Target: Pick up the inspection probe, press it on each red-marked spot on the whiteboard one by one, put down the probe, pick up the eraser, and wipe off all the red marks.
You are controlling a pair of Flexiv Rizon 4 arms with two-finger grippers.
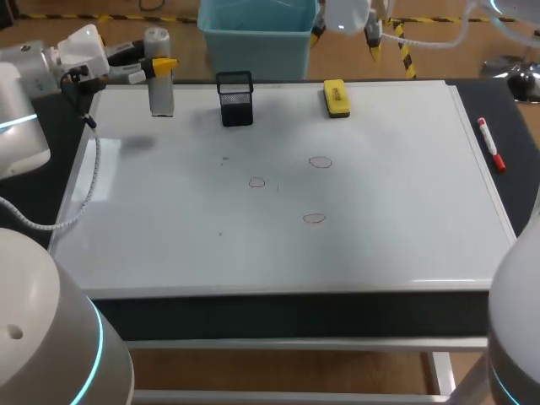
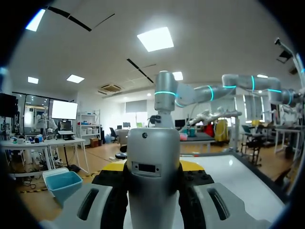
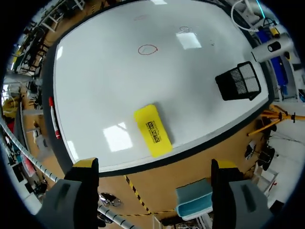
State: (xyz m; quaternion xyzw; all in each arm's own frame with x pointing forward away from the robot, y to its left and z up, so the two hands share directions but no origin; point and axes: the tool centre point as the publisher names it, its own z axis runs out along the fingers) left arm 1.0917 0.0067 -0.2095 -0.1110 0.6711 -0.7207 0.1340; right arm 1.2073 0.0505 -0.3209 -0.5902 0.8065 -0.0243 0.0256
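- Clamping the inspection probe [image 1: 159, 93] from both sides, the left gripper [image 1: 159, 66] holds it upright at the upper left of the head view, over the whiteboard's [image 1: 169, 245] far left corner.
- Right gripper [image 3: 155, 165] hangs at the top right of centre, its fingers spread wide around nothing.
- Eraser [image 1: 336, 98] lies at the board's far edge, right of a black mesh holder [image 1: 235, 99].
- Three red marks [image 1: 314, 218] sit mid-frame.
- Red marker [image 1: 492, 145] lies at right, beside the board.

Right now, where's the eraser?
Head view: the yellow eraser lies flat at the far edge of the whiteboard, right of centre, a short way right of the black mesh holder.
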